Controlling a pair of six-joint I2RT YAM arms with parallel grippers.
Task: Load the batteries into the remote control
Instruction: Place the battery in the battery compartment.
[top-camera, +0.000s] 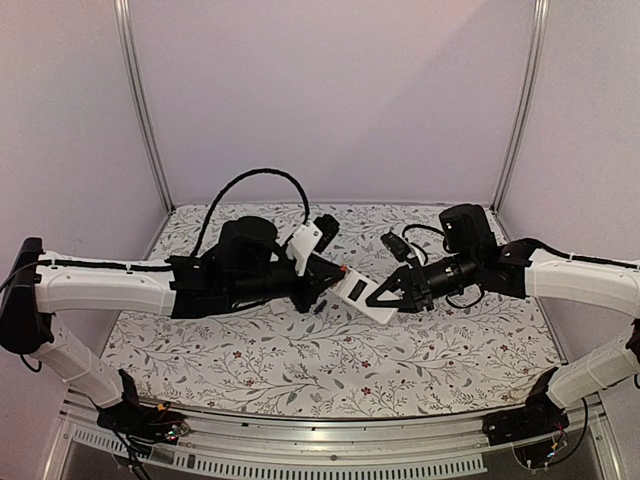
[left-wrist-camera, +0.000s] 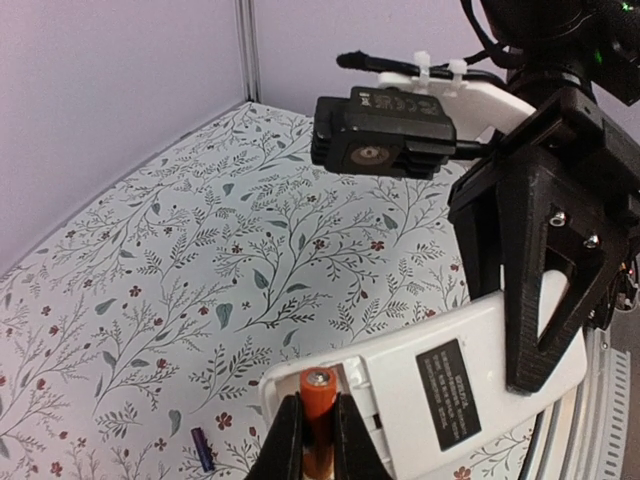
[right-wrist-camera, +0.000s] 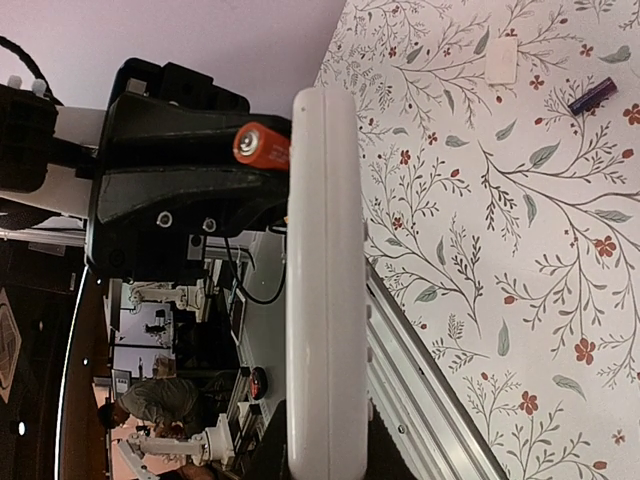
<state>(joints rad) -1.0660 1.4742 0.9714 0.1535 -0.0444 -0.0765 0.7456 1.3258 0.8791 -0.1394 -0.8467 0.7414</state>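
Top view: 2 arms are meeting mid-table over the floral cloth (top-camera: 300, 370). The left gripper (top-camera: 332, 274) is clamping 1 orange battery (top-camera: 343, 269), which is showing only as an orange speck here. The right gripper (top-camera: 392, 293) is clamping the remote control (top-camera: 362, 296) and holding it off the cloth, tilted, back side up. 1 black label (top-camera: 355, 290) is showing on the remote's back, txt too small to read.

Left wrist view: the left fingers (left-wrist-camera: 285, 440) are pinching the orange battery (left-wrist-camera: 318, 410) from both sides with no gap. The battery is sitting at the open recess at the remote's near end, with one end face toward the cam; can't tell if it's seated. One black finger (left-wrist-camera: 540, 290) of the right gripper is pressing on the remote's back, and the other is hidden under it. The label (left-wrist-camera: 455, 395) is carrying white print on black, several lines, not legible. The right wrist cam (left-wrist-camera: 385, 140) is hanging above, with markings on its top that are unreadable. 1 dark battery (left-wrist-camera: 203, 450) is lying on the cloth, apart from the remote.

Right wrist view: the remote (right-wrist-camera: 325, 280) is showing edge-on as a white strip up the middle. The orange battery (right-wrist-camera: 262, 145) is pressing against its back face near the far end, w/ the left gripper's black body around it. On the cloth the dark battery (right-wrist-camera: 592, 97) and 1 thin white cover piece (right-wrist-camera: 501, 60) are lying near each other, not touching. Batteries in sight: 2.
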